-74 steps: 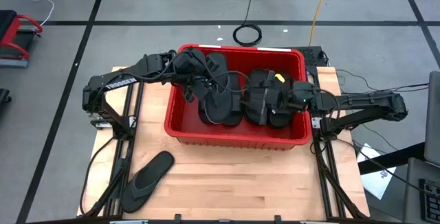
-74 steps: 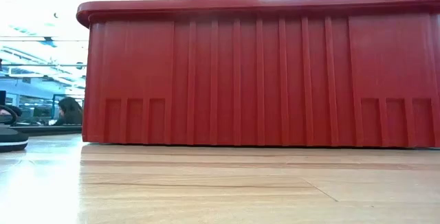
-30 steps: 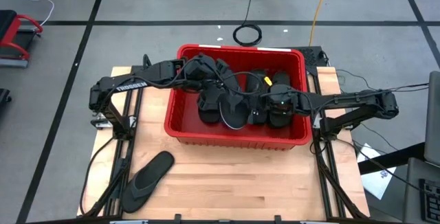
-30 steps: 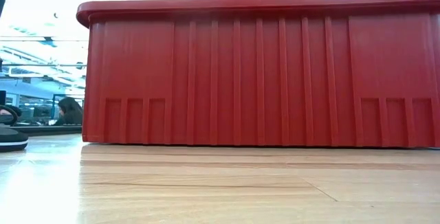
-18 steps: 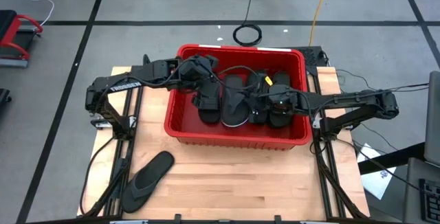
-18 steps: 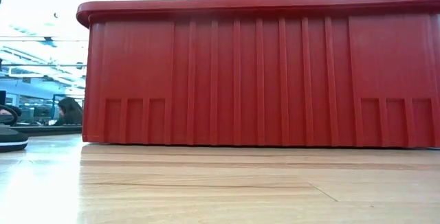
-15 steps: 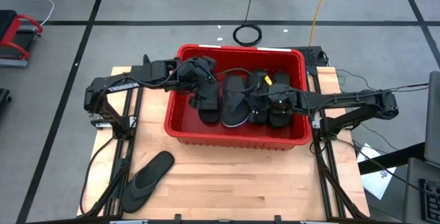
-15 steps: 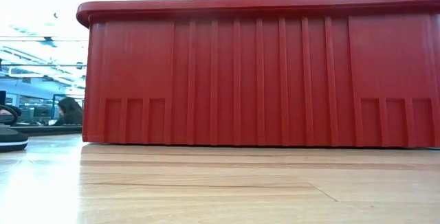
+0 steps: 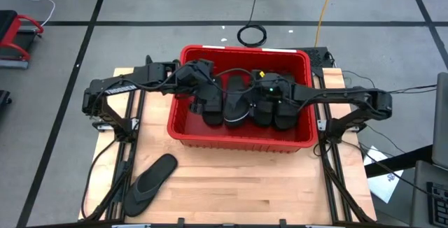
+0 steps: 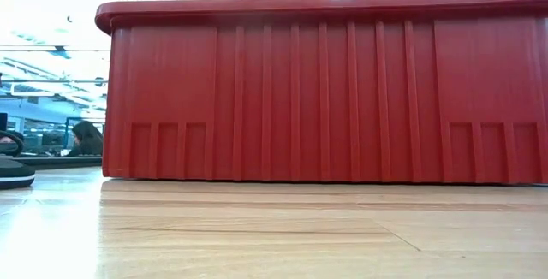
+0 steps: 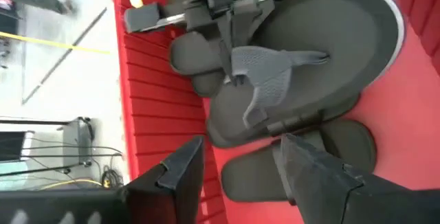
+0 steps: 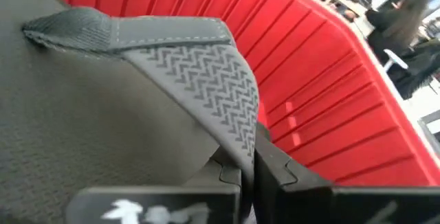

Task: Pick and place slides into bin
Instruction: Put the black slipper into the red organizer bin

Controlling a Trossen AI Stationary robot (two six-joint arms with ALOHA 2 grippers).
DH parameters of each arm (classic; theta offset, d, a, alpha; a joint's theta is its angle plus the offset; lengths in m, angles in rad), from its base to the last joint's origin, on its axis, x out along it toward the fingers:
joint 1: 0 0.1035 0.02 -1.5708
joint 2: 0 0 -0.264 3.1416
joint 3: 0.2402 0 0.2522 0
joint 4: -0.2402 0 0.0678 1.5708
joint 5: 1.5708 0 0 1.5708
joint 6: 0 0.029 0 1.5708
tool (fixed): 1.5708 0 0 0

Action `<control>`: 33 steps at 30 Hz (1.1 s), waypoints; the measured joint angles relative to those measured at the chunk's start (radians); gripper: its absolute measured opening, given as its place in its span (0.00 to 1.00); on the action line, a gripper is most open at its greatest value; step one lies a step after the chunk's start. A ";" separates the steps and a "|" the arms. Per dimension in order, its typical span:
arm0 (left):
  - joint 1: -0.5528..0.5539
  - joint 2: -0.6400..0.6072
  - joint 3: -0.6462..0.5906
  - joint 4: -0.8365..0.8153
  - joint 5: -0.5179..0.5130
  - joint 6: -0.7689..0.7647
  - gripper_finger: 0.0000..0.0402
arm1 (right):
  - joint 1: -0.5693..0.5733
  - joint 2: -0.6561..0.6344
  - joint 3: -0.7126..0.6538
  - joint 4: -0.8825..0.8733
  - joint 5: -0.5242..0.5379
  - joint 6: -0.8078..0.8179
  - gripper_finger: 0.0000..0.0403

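Grey floor with dark tape lines surrounds the pale wooden counter (image 9: 238,186), on which the large red rectangular plastic bin (image 9: 238,138) stands, toward the far side.

Inside that bin, the left tool (image 9: 199,102) hangs over the end nearest the left arm's base. In the left wrist view its two dark fingers (image 11: 313,169) stand apart with nothing between them, above a black rubber thong-style flip-flop (image 11: 302,80) that lies on top of other black sandals on the bin's red floor.

The right tool (image 9: 260,96) is also inside the bin, near its middle. In the right wrist view its fingers (image 12: 275,176) are drawn together, and the grey patterned strap of a flip-flop (image 12: 199,73) sits right at them; whether they pinch it cannot be told for certain. From above, this tool is just beside the left one, with the pale-edged flip-flop between them.

The pile of black rubber slides (image 9: 241,102) fills the bin's middle, lying side by side and partly stacked.

Outside the bin, one more black flip-flop (image 9: 149,184) lies flat on the counter, only a small gap from the bin, off its near corner on the left arm's side.

In the low view the bin's ribbed red wall (image 10: 325,99) fills most of the picture.
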 joint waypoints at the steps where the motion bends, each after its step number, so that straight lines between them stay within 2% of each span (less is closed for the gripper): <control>1: 0.000 0.001 0.000 -0.009 0.002 -0.006 0.48 | -0.006 0.016 0.000 0.006 -0.012 -0.010 0.00; 9: 0.000 0.002 0.000 -0.051 0.037 -0.051 0.48 | -0.024 0.124 0.000 0.016 -0.020 -0.062 0.00; 15: 0.000 0.002 0.000 -0.076 0.051 -0.055 0.48 | -0.023 0.145 0.000 0.001 -0.020 -0.072 0.00; 21: 0.000 0.002 0.000 -0.090 0.051 -0.060 0.48 | -0.023 0.134 0.000 -0.004 -0.019 -0.058 0.06; 26: 0.000 0.002 -0.001 -0.090 0.051 -0.068 0.48 | -0.023 0.112 0.000 -0.037 -0.044 0.014 0.11; 33: 0.000 0.002 -0.001 -0.090 0.052 -0.069 0.48 | -0.016 0.065 -0.002 -0.194 -0.074 0.042 0.20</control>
